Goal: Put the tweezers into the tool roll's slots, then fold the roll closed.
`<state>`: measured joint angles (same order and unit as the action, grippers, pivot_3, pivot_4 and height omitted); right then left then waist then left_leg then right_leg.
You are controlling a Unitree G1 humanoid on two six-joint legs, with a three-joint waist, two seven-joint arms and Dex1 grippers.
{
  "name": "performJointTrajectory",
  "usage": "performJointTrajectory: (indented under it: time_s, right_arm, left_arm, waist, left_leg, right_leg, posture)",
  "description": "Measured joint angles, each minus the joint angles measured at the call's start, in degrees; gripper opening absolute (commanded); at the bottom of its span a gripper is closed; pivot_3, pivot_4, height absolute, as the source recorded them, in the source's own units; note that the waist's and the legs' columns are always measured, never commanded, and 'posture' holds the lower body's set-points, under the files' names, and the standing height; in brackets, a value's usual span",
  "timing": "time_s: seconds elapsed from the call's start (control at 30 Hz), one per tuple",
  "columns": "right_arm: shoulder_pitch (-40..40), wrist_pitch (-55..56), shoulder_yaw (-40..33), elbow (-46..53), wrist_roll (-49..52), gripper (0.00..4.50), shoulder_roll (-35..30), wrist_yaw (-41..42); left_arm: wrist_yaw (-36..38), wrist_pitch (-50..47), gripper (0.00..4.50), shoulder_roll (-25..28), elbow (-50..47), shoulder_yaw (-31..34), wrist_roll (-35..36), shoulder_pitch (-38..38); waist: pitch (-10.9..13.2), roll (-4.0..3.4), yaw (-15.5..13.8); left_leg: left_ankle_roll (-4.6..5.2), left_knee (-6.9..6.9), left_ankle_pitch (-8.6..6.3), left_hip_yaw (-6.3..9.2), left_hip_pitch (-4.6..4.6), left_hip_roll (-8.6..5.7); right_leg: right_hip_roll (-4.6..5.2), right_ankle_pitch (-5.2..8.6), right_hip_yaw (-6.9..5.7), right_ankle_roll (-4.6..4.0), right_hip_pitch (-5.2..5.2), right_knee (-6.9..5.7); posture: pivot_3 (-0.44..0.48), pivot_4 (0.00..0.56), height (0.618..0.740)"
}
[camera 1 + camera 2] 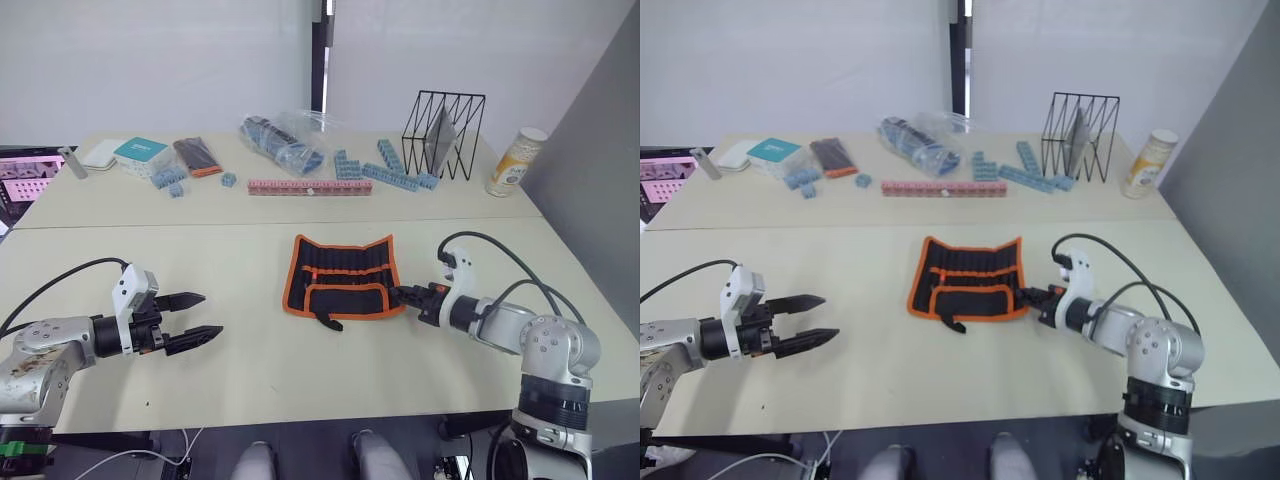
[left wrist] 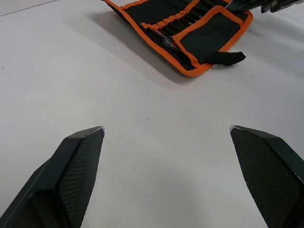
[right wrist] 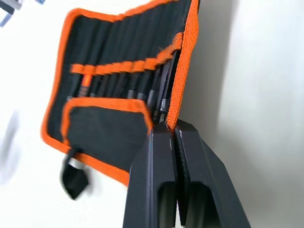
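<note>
Right gripper [image 1: 402,294] has its two black fingers pressed close together. In the right wrist view they meet at the orange edge of the tool roll [image 1: 342,275], on the roll's 3 o'clock side. They seem to pinch that edge, or a thin tweezer there, but it is too hard to tell which.

Left gripper [image 1: 190,320] is wide open and holds nothing. It hangs over bare table [image 1: 250,380], well apart from the roll, out at the roll's 9 o'clock side.

The roll lies open and flat in the middle of the table. Its small flap with a black strap [image 2: 227,57] sits at the 6 o'clock side.

How far along? Thin dark tweezers [image 3: 159,90] look tucked in the slots [image 3: 118,80] under the orange strip. How many are in cannot be counted. No loose tweezers lie on the table near the roll. So the filling part looks nearly done or done. The roll is not folded yet, so that part is left.

The right wrist view shows the slots and the pinch up close. The head views show how far apart the two arms are. They also show the far table with blue blocks [image 1: 385,170], a wire rack [image 1: 443,133] and a bottle [image 1: 515,160].
</note>
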<state>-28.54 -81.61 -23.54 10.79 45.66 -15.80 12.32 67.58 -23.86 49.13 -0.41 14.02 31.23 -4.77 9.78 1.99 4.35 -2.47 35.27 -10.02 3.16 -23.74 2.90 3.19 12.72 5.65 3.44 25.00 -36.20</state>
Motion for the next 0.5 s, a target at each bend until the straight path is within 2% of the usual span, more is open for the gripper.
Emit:
performJointTrajectory:
  time_s: [0.1, 0.3, 0.5]
  right_arm:
    - [-4.8, -4.7, -1.9, 0.2, 0.6, 0.02, 3.9, -3.4]
    - [-8.5, -9.9, -1.4, 0.2, -2.4, 0.02, 10.7, -9.2]
    - [-8.1, -7.9, 3.9, -1.2, -7.0, 0.02, 13.2, -10.0]
  left_arm:
    - [0.0, 0.1, 4.50, -0.2, 0.2, -0.6, -0.5, -0.1]
    - [-1.2, 0.1, 4.50, -0.7, 0.4, -0.6, -0.8, -0.1]
    - [-2.0, 0.0, 4.50, -1.1, -1.1, -0.3, -0.8, 1.1]
  waist:
    - [0.0, 0.00, -0.1]
    - [0.0, -0.02, -0.4]
    - [0.0, -0.02, -0.3]
  left_leg:
    - [0.06, 0.00, 0.04, 0.04, 0.01, 0.02]
    - [0.06, 0.00, 0.04, 0.04, -0.06, 0.02]
    - [0.06, -0.03, 0.04, 0.05, -0.05, 0.02]
  right_leg:
    - [-0.04, -0.01, 0.00, -0.02, 0.00, -0.04]
    - [-0.03, -0.01, 0.00, -0.02, 0.01, 0.00]
    - [-0.03, -0.01, -0.01, -0.03, 0.01, 0.01]
  posture:
    - [0.000, 0.150, 0.737]
    - [0.000, 0.150, 0.737]
    - [0.000, 0.150, 0.737]
